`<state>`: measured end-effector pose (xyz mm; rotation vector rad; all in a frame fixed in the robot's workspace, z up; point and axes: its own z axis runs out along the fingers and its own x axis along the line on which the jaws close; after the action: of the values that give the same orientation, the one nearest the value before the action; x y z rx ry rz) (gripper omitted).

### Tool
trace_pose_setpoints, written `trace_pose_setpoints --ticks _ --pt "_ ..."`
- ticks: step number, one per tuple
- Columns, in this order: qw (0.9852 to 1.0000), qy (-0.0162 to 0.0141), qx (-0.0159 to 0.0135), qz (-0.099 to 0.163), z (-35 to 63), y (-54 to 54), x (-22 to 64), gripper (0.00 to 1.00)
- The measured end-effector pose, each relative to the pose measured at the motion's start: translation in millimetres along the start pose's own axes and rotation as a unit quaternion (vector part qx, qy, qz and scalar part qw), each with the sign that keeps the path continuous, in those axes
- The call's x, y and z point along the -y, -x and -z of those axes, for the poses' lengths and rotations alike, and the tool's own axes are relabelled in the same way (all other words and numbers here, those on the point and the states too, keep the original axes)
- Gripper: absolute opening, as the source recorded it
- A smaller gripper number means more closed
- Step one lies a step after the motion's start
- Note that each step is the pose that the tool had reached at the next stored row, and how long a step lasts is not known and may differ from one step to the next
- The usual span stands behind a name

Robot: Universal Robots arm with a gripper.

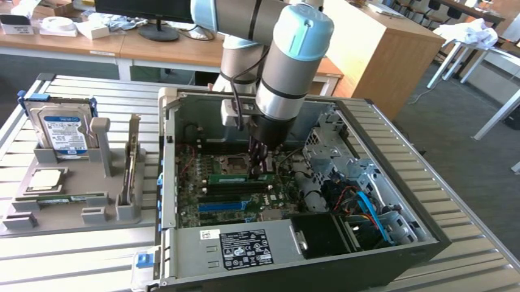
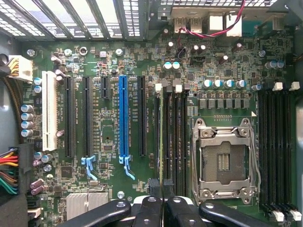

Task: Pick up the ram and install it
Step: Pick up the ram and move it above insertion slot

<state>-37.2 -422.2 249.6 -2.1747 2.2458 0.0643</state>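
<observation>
**Gripper clamping the ram over the motherboard's memory slots**

The gripper (image 1: 262, 172) is reaching down into the open computer case (image 1: 366, 271), its fingers pressing closed on the ram (image 1: 229, 179) at the end nearer the exterior view's right. The ram is standing on its long edge along the black memory slots (image 2: 175, 142), just beside the processor socket (image 2: 226, 158), near the middle of the motherboard (image 2: 109, 137). Whether it is seating fully in a slot cannot be told. The blue slot (image 2: 123, 118) is lying apart from it. On the grey tray (image 1: 81, 173) at the exterior view's left, a hard drive (image 1: 65, 131), a processor chip (image 1: 47, 178) and a second green stick (image 1: 61, 199) are resting.
</observation>
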Motion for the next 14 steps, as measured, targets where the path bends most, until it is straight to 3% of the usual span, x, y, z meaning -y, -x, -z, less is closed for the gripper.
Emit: trace_pose_setpoints --ticks 2,5,14 --pt "1.0000 -0.0011 -0.0001 0.000 -0.2 -0.1 0.0 0.12" --pt "1.0000 -0.0062 0.0003 0.000 -0.6 0.0 -0.2 0.12" --pt "1.0000 -0.0062 0.0002 0.000 -1.5 0.6 -0.6 0.12"
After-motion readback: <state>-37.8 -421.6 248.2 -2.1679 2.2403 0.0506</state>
